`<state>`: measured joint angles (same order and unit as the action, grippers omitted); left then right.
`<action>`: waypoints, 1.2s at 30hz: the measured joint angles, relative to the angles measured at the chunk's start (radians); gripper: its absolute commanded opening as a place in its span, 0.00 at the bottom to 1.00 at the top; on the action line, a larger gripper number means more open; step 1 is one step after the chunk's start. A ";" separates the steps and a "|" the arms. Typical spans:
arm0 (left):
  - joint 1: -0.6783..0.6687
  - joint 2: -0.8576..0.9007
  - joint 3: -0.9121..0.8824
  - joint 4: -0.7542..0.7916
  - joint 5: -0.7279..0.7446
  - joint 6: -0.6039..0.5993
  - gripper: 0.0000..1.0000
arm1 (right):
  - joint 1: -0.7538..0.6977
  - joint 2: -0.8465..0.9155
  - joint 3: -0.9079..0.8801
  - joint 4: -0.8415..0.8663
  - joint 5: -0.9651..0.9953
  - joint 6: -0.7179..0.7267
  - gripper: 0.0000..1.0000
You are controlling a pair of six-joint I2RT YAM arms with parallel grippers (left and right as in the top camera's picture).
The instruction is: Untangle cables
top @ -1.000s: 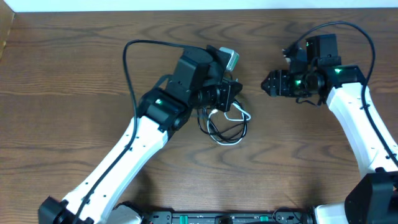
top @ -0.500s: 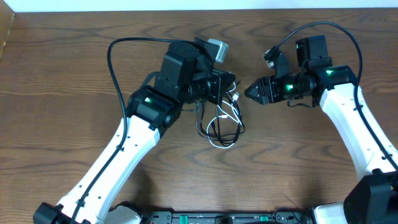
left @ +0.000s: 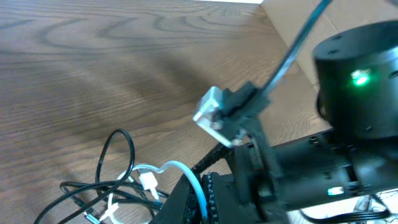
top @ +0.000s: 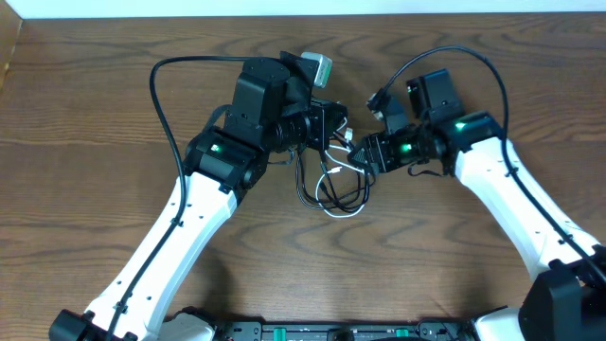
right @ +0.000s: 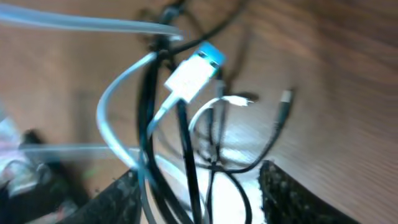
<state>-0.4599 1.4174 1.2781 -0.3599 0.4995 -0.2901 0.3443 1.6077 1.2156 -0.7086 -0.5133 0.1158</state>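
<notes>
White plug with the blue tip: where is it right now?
In the right wrist view, the white plug with the blue tip sits upper centre among the tangled cables, ahead of the open right gripper.

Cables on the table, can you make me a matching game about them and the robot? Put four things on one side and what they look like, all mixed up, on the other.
Things:
1. white plug
2. black cables
3. table
4. right gripper

Looks:
A. brown wood
B. open, close beside the cables
C. blue at its tip
D. thin loops in a tangle

Pairs: 1-C, 2-D, 3-A, 4-B
</notes>
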 measured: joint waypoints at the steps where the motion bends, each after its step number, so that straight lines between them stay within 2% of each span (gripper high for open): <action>1: 0.000 0.000 0.000 0.000 0.000 -0.002 0.07 | 0.002 0.004 -0.015 0.025 0.023 0.016 0.43; 8: 0.001 -0.009 0.000 -0.003 0.000 -0.019 0.07 | 0.002 0.027 -0.094 0.117 0.203 0.196 0.02; 12: 0.021 -0.053 0.000 -0.008 0.000 -0.021 0.07 | -0.018 0.027 -0.097 0.119 0.315 0.336 0.01; 23: 0.140 -0.312 0.000 -0.068 0.003 -0.025 0.07 | -0.071 0.034 -0.100 0.099 0.425 0.473 0.01; 30: 0.191 -0.366 0.000 -0.184 0.003 -0.025 0.07 | -0.080 0.070 -0.101 0.104 0.418 0.483 0.01; 36: 0.172 -0.280 0.000 -0.240 0.004 -0.025 0.08 | -0.080 0.072 -0.101 0.135 0.324 0.427 0.02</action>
<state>-0.2882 1.1370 1.2778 -0.5999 0.5034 -0.3153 0.2638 1.6802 1.1141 -0.5739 -0.1890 0.5430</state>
